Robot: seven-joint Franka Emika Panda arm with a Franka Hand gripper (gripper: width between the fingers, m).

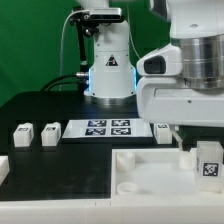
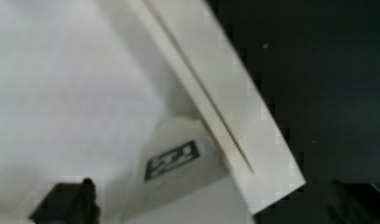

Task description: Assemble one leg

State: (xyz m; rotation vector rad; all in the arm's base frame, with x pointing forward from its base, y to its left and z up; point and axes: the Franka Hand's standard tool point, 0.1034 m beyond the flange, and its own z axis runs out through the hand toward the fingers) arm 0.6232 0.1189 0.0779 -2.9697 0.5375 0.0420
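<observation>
A white leg (image 1: 208, 160) with a black-and-white tag stands at the corner of the white tray (image 1: 140, 172) on the exterior view's right. In the wrist view the same leg (image 2: 183, 155) rests against the tray's raised rim (image 2: 219, 90). My gripper (image 2: 208, 205) hangs right above it, open, with one dark fingertip (image 2: 62, 203) over the tray floor and the other (image 2: 356, 206) past the rim. Neither finger touches the leg. In the exterior view a finger shows below the arm's white body (image 1: 190, 85).
Two more legs (image 1: 23, 133) (image 1: 49, 133) stand on the black table at the exterior view's left, and another (image 1: 163, 130) stands beside the marker board (image 1: 108, 128). The robot base (image 1: 108, 70) rises behind the marker board.
</observation>
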